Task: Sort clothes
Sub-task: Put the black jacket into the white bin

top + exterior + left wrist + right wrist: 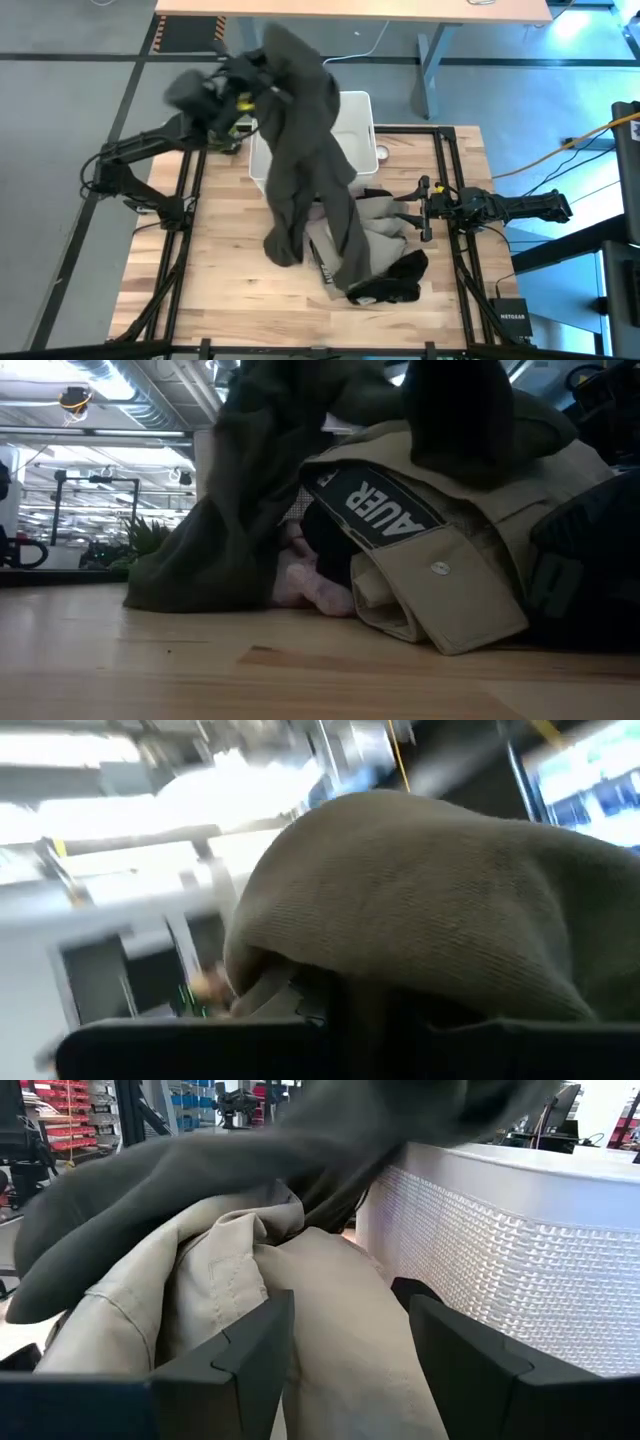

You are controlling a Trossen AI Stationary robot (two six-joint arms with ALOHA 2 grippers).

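Note:
My left gripper (240, 95) is raised over the table's far left and is shut on the large dark olive-grey garment (305, 130). The garment hangs down across the white bin (362, 110), and its lower end lies over the pile on the table. The cloth covers the fingers in the left wrist view (430, 900). The pile holds a beige-tan garment (385, 215), a pale pink one (305, 585) and a black one (395, 280). My right gripper (345, 1350) is open, level, just right of the beige-tan garment (330, 1300). My left gripper holds the olive-grey garment by an upper bunched part (262, 80), and the cloth drapes over the fingers and hides the place of contact. The garment hangs below the gripper in a long slack drape, with its lower end (285, 245) on the table and the pile.
The white bin's meshed wall (520, 1250) stands close beside my right gripper. A dark garment (585, 570) lies at the pile's right in the low view. Bare wooden table (210, 270) lies at the near left. A desk (350, 8) stands beyond the far edge.

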